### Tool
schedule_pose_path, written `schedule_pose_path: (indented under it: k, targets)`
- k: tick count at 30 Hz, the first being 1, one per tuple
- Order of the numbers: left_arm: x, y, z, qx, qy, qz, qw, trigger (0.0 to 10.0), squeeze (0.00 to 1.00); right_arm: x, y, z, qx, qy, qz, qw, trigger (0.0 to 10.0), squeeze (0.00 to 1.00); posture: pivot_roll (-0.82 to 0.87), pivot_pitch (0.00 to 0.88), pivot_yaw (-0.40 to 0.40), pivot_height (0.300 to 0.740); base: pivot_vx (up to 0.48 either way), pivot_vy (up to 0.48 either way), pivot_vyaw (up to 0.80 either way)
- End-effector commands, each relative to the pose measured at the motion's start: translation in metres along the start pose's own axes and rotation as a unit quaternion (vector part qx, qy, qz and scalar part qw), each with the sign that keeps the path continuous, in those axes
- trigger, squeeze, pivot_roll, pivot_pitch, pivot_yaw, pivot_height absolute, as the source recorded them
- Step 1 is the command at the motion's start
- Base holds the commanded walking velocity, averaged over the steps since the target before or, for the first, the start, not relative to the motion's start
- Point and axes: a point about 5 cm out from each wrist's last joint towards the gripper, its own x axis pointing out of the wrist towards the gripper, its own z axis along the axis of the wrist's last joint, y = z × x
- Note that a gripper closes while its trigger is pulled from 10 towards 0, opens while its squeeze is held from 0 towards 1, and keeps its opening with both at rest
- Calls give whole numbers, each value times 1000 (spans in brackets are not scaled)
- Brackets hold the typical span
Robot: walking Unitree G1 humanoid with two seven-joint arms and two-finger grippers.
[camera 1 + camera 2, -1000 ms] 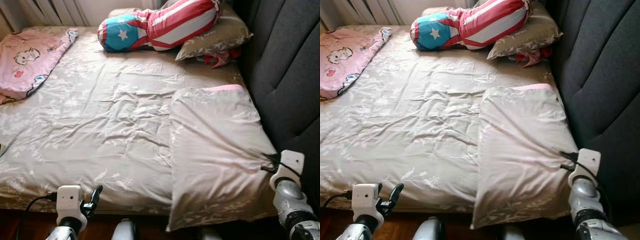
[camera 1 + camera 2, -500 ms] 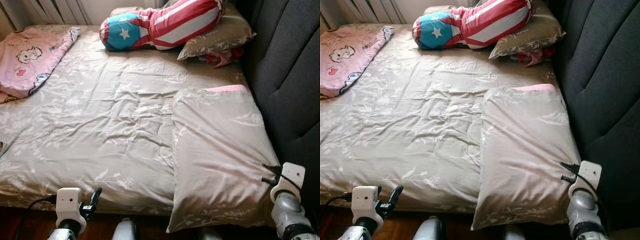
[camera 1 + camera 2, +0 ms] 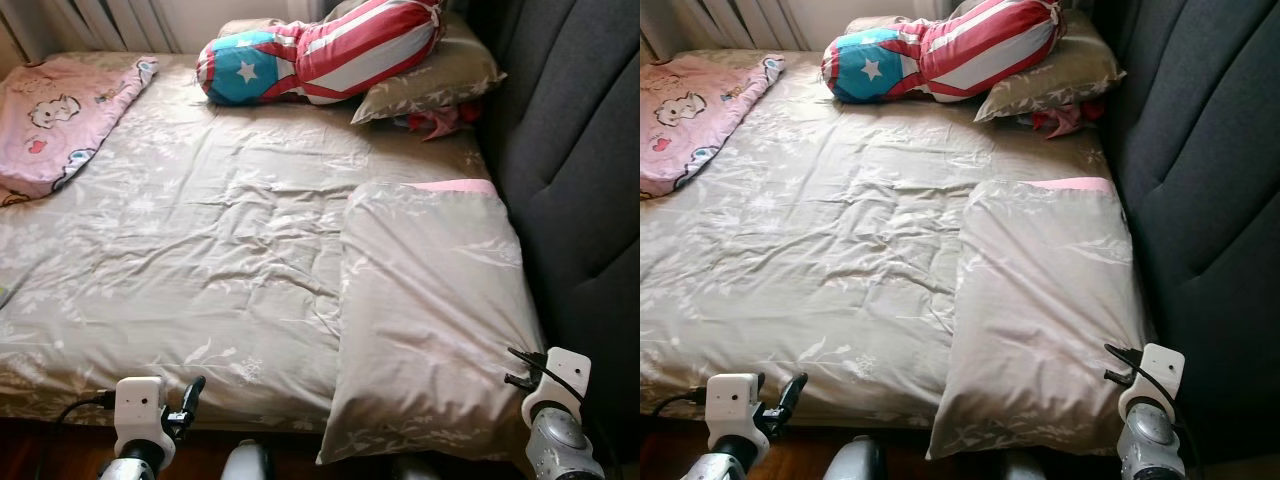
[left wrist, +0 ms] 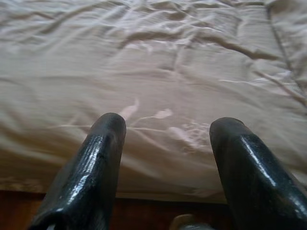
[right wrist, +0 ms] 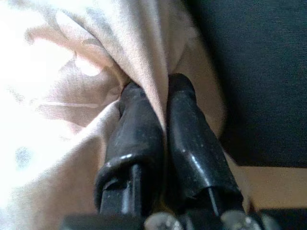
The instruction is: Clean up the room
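Because it lies at the near right corner of the bed (image 3: 200,290), against the dark padded headboard (image 3: 575,170), the beige floral pillow (image 3: 430,300) is the thing in hand, and a fold of its case at the near right corner is pinched between the clenched fingers of the right gripper (image 5: 160,124). The pillow is judged light, soft and limp: it will sag and drape when lifted by one corner, and the smooth cloth may slip from a narrow pinch, so a deep bite on a gathered fold near a corner seam is thought the safest hold. A pink inner edge is seen at the pillow's far end. The left gripper (image 4: 165,143) is held with its fingers spread apart and nothing between them, low by the near edge of the bed, over the crumpled beige cover. Farther off, at the far right, a second floral pillow (image 3: 440,70) is propped by the headboard with a red item (image 3: 440,120) tucked beneath it, and a bolster in stars and stripes (image 3: 320,50) is laid partly across it. At the far left a pink cartoon blanket (image 3: 60,115) is spread.
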Motion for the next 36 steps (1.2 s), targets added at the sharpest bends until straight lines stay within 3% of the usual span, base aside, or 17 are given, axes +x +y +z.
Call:
schedule_pose_path:
  k: [1, 8, 14, 21, 23, 28, 32, 36]
  targets:
    - [1, -3, -6, -3, 9, 4, 1000, 10000, 0, -6, 20, -25, 6, 44, 62, 997, 10000, 0, 100, 69, -34, 660, 0, 0, 0]
    - [8, -2, -20, -36, 31, 30, 998, 10000, 0, -13, 24, -44, -5, 81, 66, 994, 10000, 0, 94, 28, -51, 660, 0, 0, 0]
    - [8, 4, -32, -37, 45, 35, 998, 10000, 0, -11, 2, -38, 7, 66, 9, 998, 10000, 0, 97, 27, -50, 660, 0, 0, 0]
    - [5, 16, -47, -37, 64, 42, 996, 10000, 0, 1, -27, 16, -10, -31, -54, 998, 10000, 0, 87, 28, -42, 660, 0, 0, 0]
    - [5, 17, -51, -37, 69, 43, 996, 10000, 0, 4, -45, 44, 8, -80, -99, 992, 10000, 0, 90, 32, -42, 660, 0, 0, 0]
    - [4, 19, -58, -38, 75, 43, 996, 10000, 0, 3, -61, 72, 20, -130, -141, 981, 10000, 0, 89, 36, -40, 660, 0, 0, 0]
    - [3, 22, -63, -38, 85, 44, 995, 10000, 0, 3, -63, 66, 16, -112, -145, 983, 10000, 0, 87, 36, -36, 660, 0, 0, 0]
    - [3, 25, -69, -37, 100, 45, 993, 10000, 0, 2, -54, 40, 23, -71, -136, 988, 10000, 0, 94, 35, -31, 660, 0, 0, 0]
